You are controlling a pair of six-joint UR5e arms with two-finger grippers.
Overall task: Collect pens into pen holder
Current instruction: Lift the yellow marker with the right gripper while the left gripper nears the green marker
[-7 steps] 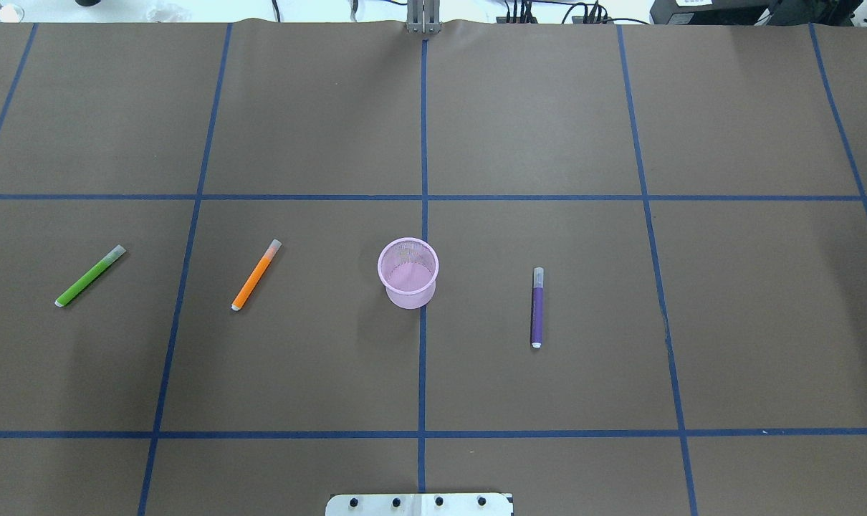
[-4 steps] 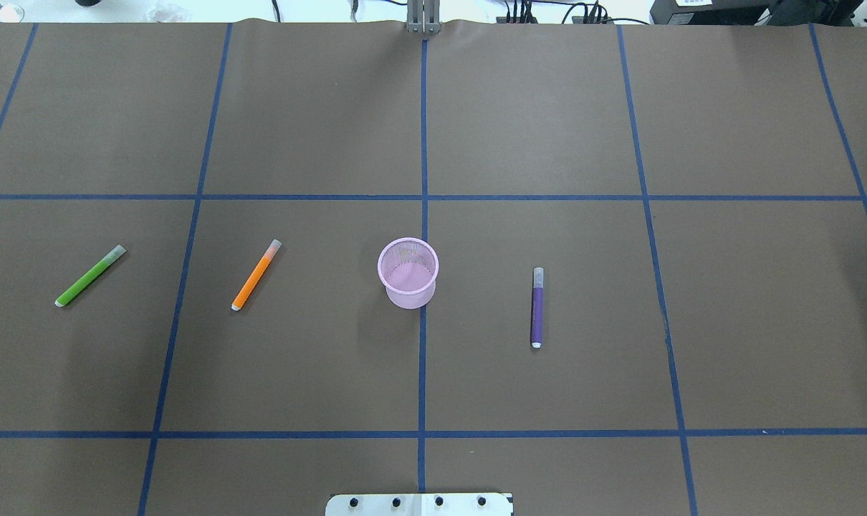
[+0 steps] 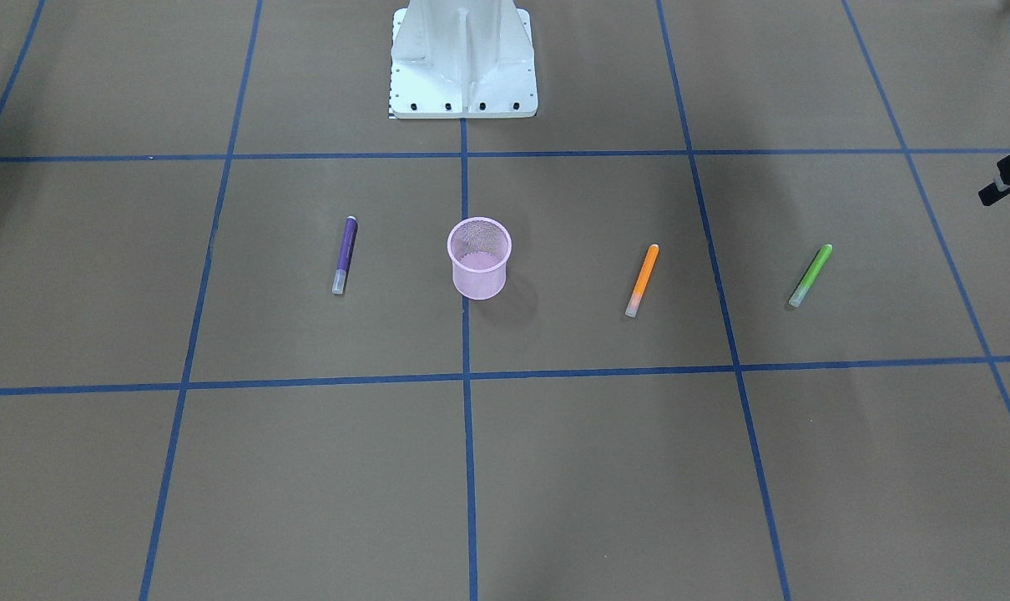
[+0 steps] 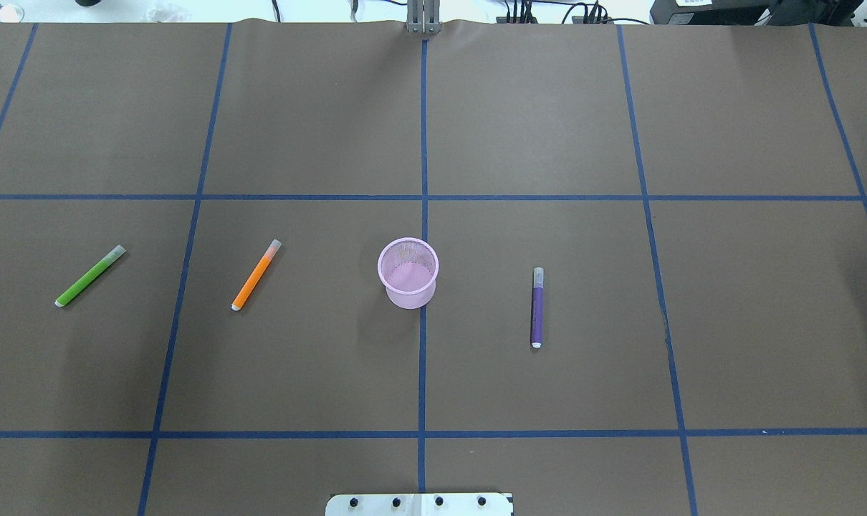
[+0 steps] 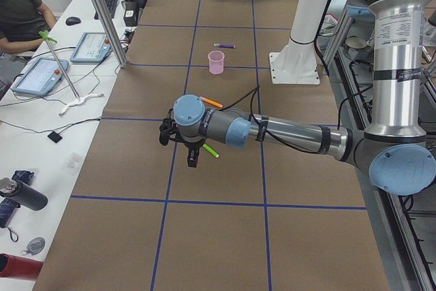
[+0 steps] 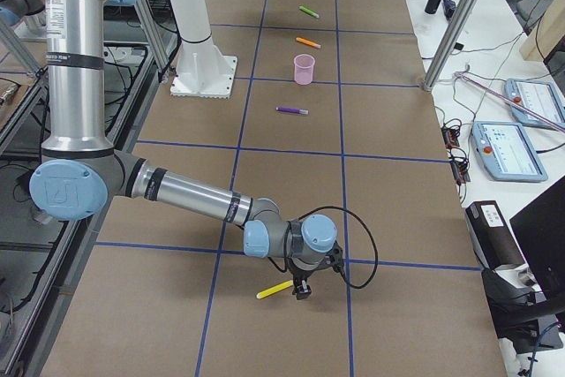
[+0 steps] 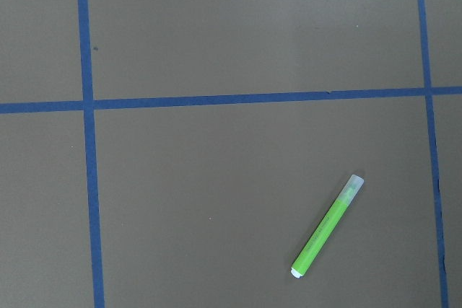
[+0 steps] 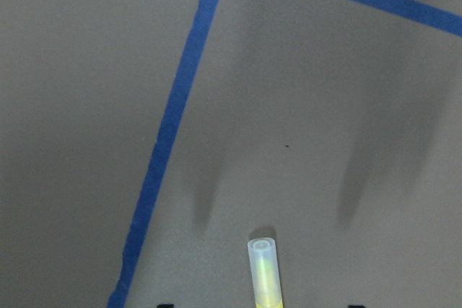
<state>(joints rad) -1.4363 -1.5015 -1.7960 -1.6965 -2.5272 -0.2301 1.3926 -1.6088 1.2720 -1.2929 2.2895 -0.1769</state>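
**Q:** What has altered over the last second?
**A:** In the overhead view, nothing. The pen holder (image 4: 408, 297) and the three pens seen there lie exactly where they were. No pen is collected yet, so the task is judged to be at its first approach.

**Q:** Where do the task's things lie?
**A:** The holder, a pink mesh cup, stands upright and empty at the middle of the desk (image 4: 548, 107). The orange pen (image 4: 256, 275) and green pen (image 4: 89, 276) lie flat on the robot's left of it. The purple pen (image 4: 537, 308) lies on its right. All three are well apart from it. The yellow pen (image 6: 275, 290) lies far out toward the robot's right end of the desk. Each has a pale translucent cap.

**Q:** And the end effectors?
**A:** The right end effector (image 6: 305, 287) is low over the yellow pen. Its wrist view shows two dark tips well apart with the pen between them, so it is spread and grips nothing. The left end effector (image 5: 191, 158) hovers near the green pen. It is spread and holds nothing.
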